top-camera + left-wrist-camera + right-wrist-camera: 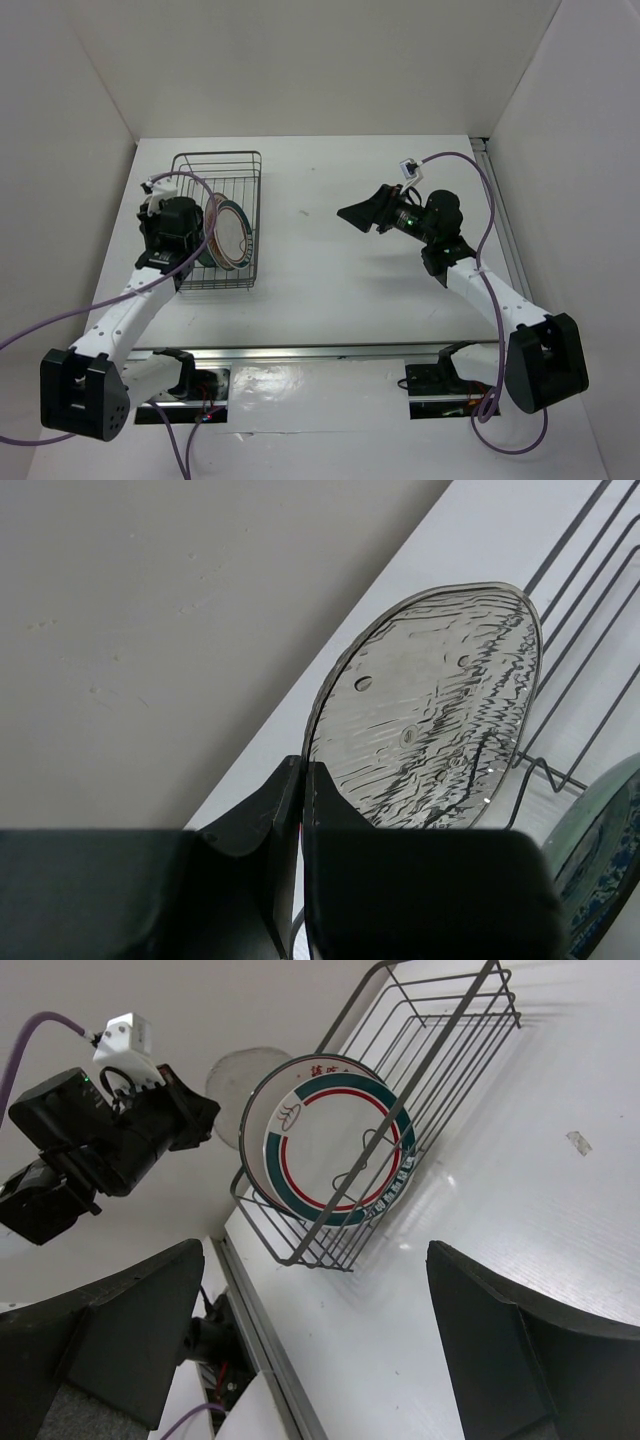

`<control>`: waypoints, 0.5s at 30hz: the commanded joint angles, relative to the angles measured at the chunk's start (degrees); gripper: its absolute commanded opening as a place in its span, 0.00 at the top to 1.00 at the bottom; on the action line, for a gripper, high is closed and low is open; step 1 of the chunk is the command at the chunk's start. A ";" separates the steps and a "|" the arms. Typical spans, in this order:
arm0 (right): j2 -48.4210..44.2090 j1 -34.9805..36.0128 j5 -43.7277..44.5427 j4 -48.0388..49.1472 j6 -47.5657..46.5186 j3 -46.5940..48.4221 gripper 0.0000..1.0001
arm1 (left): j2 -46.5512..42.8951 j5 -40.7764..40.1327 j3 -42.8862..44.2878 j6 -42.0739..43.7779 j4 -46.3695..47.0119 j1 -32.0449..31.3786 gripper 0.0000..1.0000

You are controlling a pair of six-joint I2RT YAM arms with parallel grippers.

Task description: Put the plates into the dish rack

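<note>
left gripper [303, 772] is clamped on the rim of the translucent plate [430, 700], tilted at the dish rack [240, 160] edge; right gripper [358, 213] hangs over the table [330, 290], fingers wide apart

Plates [226, 232] standing on edge in a dark wire rectangular dish rack [228, 178]
A translucent ribbed round plate [430, 710] is standing tilted near a white green-and-red-banded plate [335, 1145].

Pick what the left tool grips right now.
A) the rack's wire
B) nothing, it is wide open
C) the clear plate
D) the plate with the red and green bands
C: in the left wrist view the left tool is pinched shut on the rim of the clear plate.
</note>
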 commanded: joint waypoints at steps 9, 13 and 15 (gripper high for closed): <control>-1.94 -0.34 -0.62 0.43 -0.91 0.55 0.01 | 1.92 2.71 0.13 -5.22 -0.40 -0.63 0.52; -1.41 -0.34 -0.10 -0.19 -1.44 0.55 0.00 | 1.92 3.23 0.13 -5.84 -0.92 -0.63 0.30; -1.41 -0.34 -0.10 -0.19 -1.96 0.55 0.00 | 1.22 2.54 0.65 -6.45 -0.93 -0.63 0.23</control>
